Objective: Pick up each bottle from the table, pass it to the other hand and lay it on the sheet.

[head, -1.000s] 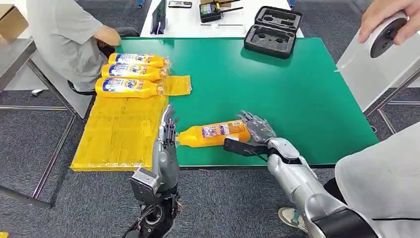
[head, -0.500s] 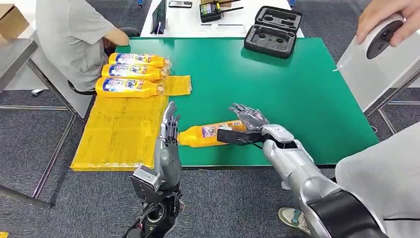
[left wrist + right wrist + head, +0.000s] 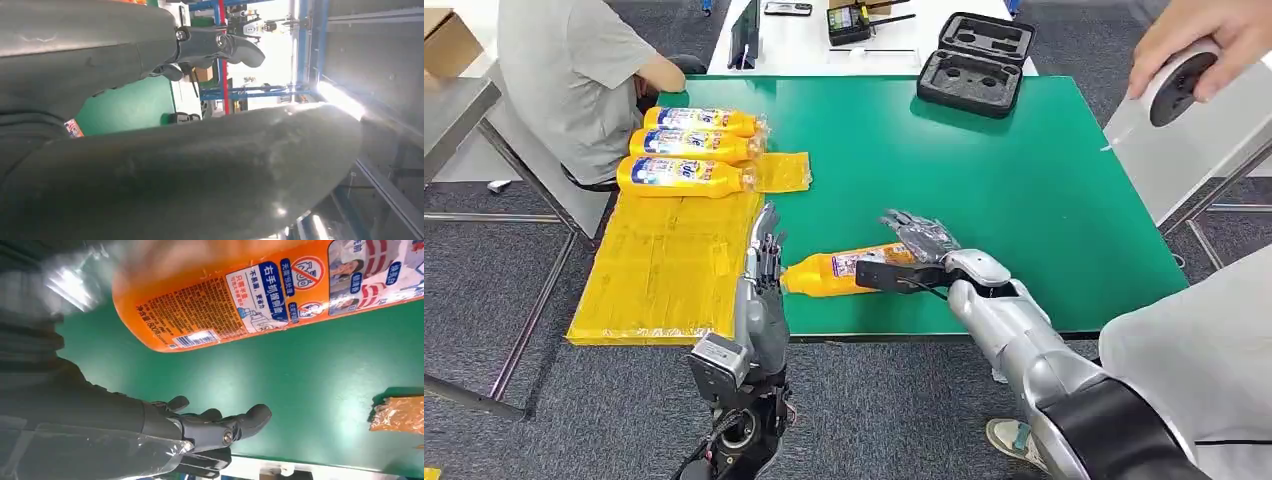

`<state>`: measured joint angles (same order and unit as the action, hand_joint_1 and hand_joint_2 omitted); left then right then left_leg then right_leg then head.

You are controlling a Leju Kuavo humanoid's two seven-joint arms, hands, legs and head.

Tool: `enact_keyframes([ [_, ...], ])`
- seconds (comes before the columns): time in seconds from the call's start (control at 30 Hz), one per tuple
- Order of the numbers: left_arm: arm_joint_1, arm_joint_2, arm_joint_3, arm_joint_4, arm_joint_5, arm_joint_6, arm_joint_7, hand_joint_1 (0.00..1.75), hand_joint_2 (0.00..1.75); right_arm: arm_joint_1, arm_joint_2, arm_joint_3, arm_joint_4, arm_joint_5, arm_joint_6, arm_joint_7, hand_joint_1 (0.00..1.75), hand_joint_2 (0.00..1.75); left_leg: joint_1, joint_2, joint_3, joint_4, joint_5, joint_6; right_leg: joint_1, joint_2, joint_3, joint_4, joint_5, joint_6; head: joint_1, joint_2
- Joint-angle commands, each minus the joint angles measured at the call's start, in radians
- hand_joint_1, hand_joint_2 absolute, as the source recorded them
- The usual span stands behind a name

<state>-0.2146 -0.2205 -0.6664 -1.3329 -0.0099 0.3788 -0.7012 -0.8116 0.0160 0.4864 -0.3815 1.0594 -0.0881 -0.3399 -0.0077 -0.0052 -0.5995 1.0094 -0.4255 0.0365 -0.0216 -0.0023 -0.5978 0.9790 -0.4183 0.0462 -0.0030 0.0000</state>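
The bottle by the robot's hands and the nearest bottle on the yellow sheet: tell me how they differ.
The bottle by the hands lies on the bare green table; the nearest sheet bottle lies on the yellow sheet. The first has the right hand open above its base; the second is untouched. The first lies alone; the second lies in a row. Both are orange, on their sides.

A green counter (image 3: 1024,180) is standing on grey carpet (image 3: 484,270), with a white desk (image 3: 814,50) sitting behind it and a black foam-lined case (image 3: 976,62) lying open at its far edge.
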Motion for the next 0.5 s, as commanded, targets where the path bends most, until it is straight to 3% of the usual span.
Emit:
enact_keyframes([
  [0.03, -0.032, 0.018, 0.014, 0.051, 0.003, 0.009, 0.003, 0.00, 0.00, -0.051, 0.018, 0.040, 0.084, -0.013, 0.004, 0.004, 0.00, 1.75, 0.001, 0.001, 0.003, 0.000, -0.001, -0.002, 0.001, 0.001, 0.003, 0.000, -0.001, -0.002, 0.000, 0.000],
  [0.5, -0.030, 0.021, 0.014, 0.057, 0.004, 0.009, 0.003, 0.00, 0.00, -0.042, 0.014, 0.035, 0.091, -0.022, 0.011, 0.002, 0.00, 1.75, 0.002, 0.001, 0.004, 0.000, -0.002, -0.003, 0.002, 0.001, 0.004, -0.001, -0.001, -0.003, 0.000, 0.000],
])
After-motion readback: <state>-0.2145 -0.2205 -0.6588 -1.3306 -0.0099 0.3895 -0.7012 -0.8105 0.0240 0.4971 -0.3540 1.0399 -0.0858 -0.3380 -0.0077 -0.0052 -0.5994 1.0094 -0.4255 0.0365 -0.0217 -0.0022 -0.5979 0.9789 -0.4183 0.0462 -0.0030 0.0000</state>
